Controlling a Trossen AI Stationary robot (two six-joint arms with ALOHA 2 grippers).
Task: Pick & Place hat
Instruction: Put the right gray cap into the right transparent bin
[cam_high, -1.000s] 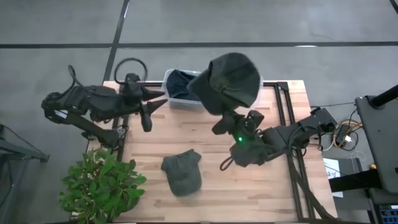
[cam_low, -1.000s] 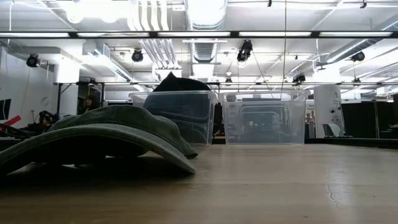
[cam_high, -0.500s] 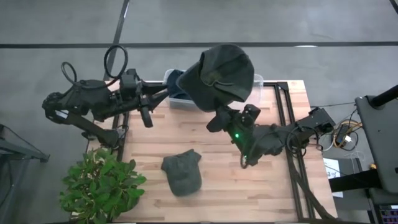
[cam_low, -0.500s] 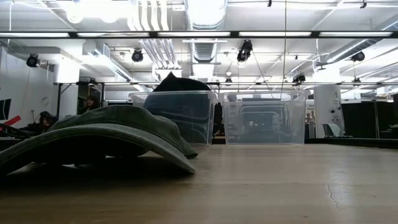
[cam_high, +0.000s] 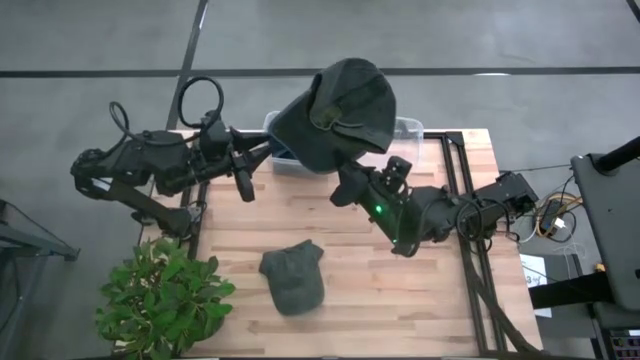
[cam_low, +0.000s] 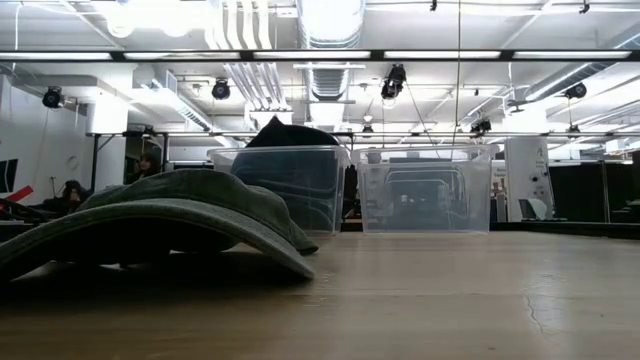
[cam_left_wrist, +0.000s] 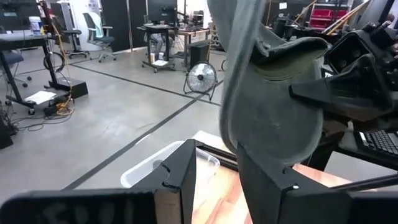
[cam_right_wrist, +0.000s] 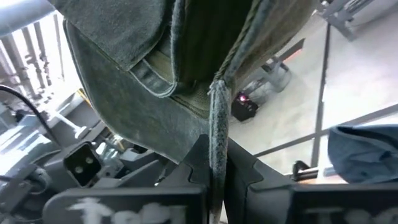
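Above the back edge of the table, the right gripper holds a grey-green baseball cap high in the air, fingers pinching its brim; the right wrist view shows the fabric edge clamped between the dark fingers. The hat hangs over the two clear plastic bins, roughly over the one that already holds dark blue cloth. Step in hand, as judged: bring the held hat to the left gripper for it to grasp. To do it well, centre the free edge of the hat between the left gripper's open fingers, and let them close on it before letting go.

The left gripper waits near the bins with fingers spread, close to the hanging hat; bring the arms together.

Hat is soft washed cotton, limp, stitched brim, folds under its own weight. A second hat, same cloth, lies flattened on the light wood planks at the front. Bins are rigid, see-through, thin-walled.
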